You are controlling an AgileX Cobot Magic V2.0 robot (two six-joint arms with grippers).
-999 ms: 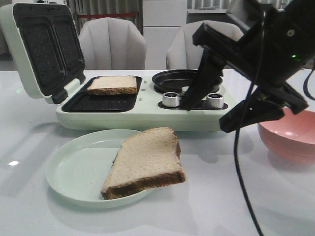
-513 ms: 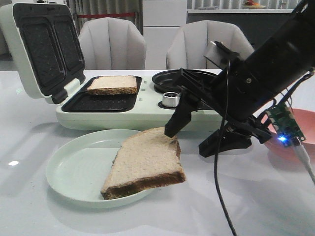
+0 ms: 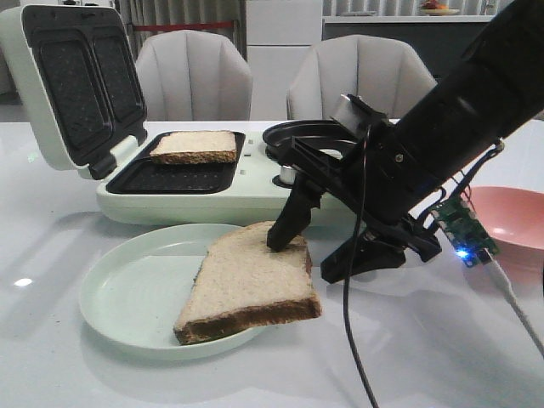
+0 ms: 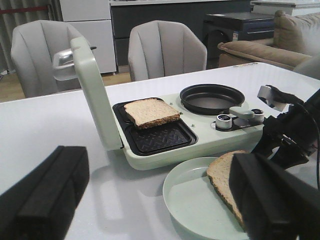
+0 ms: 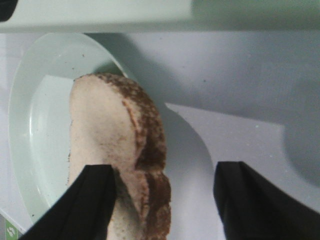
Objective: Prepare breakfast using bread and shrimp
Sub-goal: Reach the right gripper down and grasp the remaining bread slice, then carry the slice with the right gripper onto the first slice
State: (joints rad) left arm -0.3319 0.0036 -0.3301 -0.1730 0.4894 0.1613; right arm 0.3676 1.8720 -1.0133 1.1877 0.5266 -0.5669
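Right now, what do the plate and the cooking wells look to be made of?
The plate: probably plastic or melamine, pale green, with a soft matte sheen. The cooking wells: likely metal with a dark non-stick coating, judging by the black waffle-patterned surface.

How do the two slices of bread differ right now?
The slice in the sandwich maker lies flat in the far tray, untouched. The slice on the plate overhangs the pale green plate, with the open right gripper straddling its edge. Both are pale with dark crusts.
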